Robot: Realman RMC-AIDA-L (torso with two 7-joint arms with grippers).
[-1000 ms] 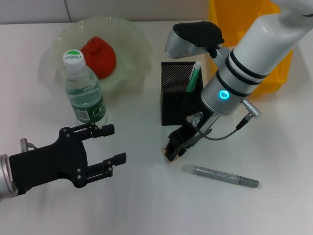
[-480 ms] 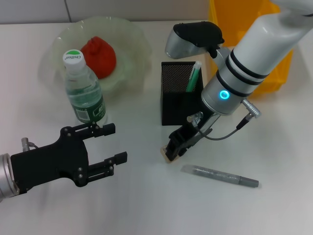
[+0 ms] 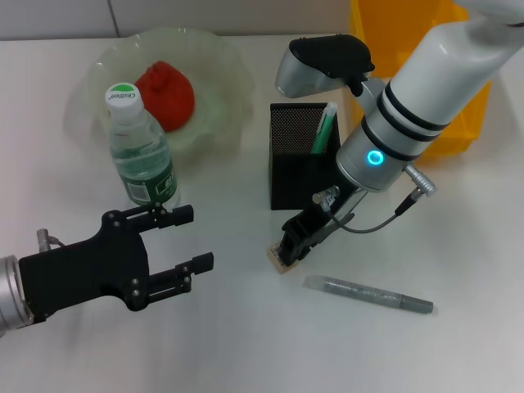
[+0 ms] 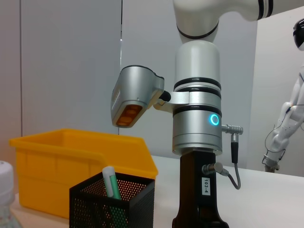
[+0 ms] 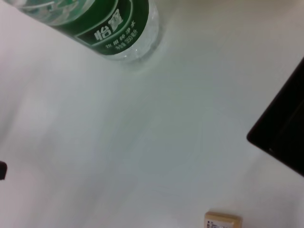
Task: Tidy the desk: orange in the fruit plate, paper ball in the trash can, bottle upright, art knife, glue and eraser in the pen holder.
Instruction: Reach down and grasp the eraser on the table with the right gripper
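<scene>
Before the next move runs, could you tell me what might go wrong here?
The right hand sits on the small eraser; an off-centre pinch could flick it away. The art knife lies close by and could be nudged. The pen holder already contains the glue, narrowing the drop.

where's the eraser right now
In the head view the eraser lies on the table in front of the pen holder, right under the right gripper, with the art knife just to its right.
</scene>
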